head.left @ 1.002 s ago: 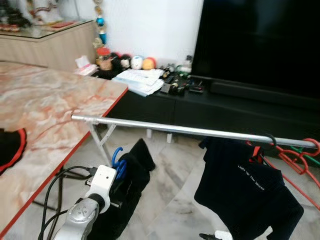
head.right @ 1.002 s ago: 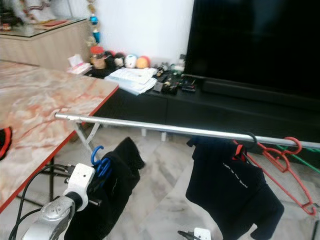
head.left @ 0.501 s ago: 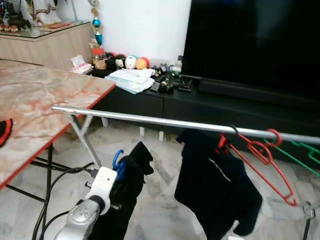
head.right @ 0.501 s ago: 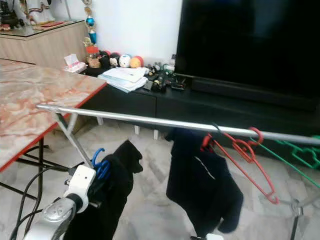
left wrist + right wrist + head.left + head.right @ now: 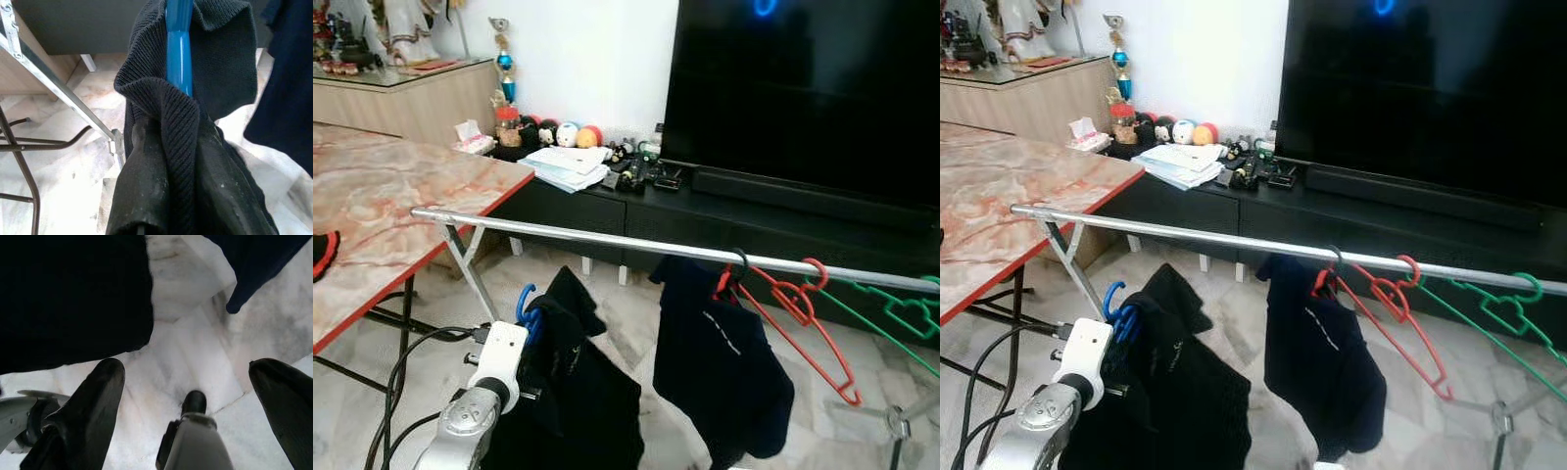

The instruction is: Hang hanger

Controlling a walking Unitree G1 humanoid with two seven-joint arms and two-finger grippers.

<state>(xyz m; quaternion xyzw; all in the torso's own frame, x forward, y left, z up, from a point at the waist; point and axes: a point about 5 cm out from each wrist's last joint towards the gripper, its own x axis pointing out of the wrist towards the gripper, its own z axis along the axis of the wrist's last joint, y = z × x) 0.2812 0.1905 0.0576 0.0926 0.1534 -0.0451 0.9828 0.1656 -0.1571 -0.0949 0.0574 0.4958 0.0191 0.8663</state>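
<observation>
Over at nine o'clock sits the marble surface (image 5: 401,196), its red edge running toward the rail (image 5: 607,238), a silver bar that crosses the scene from left to right. At seven o'clock the left claw (image 5: 168,196) is clamped on a blue hanger (image 5: 527,302) draped with a black knit garment (image 5: 578,392); the hook rises just above the white wrist, below the rail and apart from it. The fingers (image 5: 146,186) are wrapped in cloth, so their exact grip is hard to read. Toward the middle a dark shirt (image 5: 715,362) hangs from the rail. At three o'clock a red hanger (image 5: 793,304) and a green hanger (image 5: 901,313) hook over the same rail. The right claw (image 5: 186,396) hangs low over the marble floor (image 5: 195,333), fingers spread wide and holding nothing.
</observation>
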